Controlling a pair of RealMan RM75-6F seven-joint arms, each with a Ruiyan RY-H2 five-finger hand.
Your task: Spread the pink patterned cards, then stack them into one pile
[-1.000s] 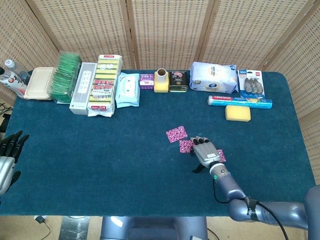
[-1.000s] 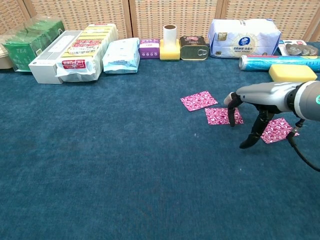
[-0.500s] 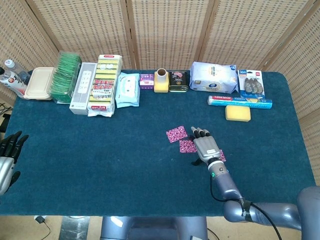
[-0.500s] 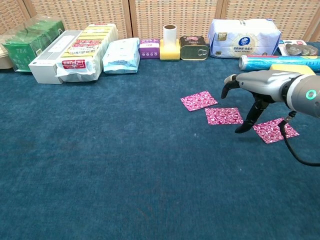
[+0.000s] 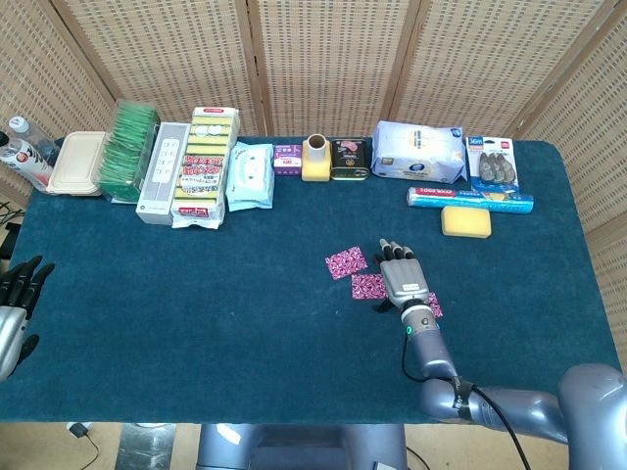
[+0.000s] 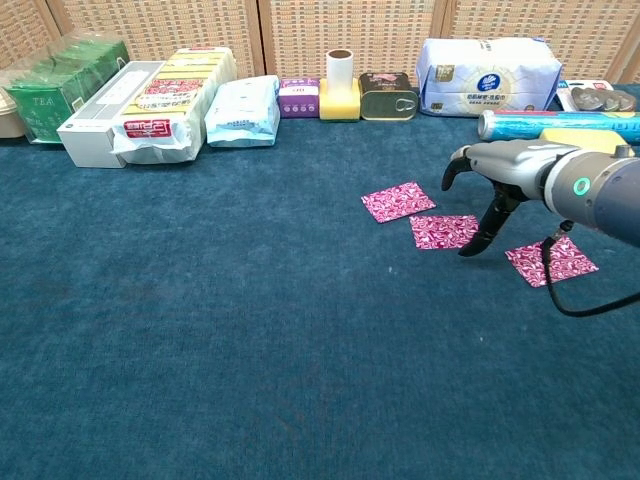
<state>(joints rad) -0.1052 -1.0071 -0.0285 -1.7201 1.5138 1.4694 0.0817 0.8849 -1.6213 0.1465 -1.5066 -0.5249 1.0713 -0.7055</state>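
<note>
Three pink cards (image 6: 446, 231) flat, row running left-right, corners skewed.

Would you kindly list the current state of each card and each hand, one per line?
Left pink card: flat on the cloth, apart from the others.
Middle pink card: flat, not stacked; one digit of the right hand reaches down at its right edge.
Right pink card: flat, lying alone.
Right hand: above the cards, holding nothing.
Left hand: at the table's edge, holding nothing.
</note>
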